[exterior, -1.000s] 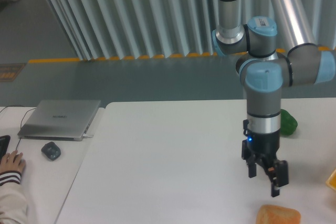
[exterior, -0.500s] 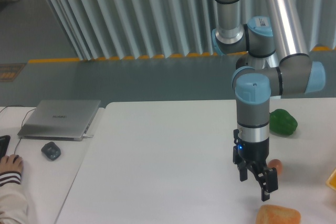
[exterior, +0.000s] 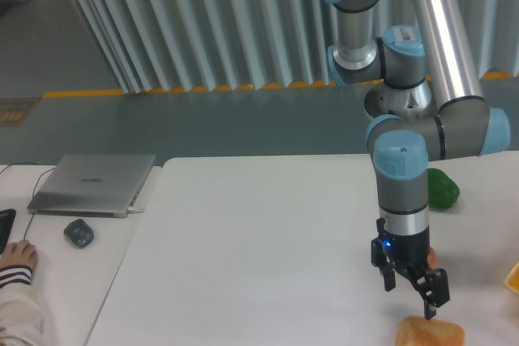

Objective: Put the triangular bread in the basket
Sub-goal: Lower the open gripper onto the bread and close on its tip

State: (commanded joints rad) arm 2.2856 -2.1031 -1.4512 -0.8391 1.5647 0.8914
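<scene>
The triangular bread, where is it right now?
The triangular bread lies at the bottom edge of the camera view, right of centre, just below the open gripper, with the green vegetable farther back.

Tool (exterior: 411, 296) just above triangular bread (exterior: 430, 332)

the triangular bread (exterior: 430, 332) is cut off by the bottom edge, basket partly out of frame.
</scene>
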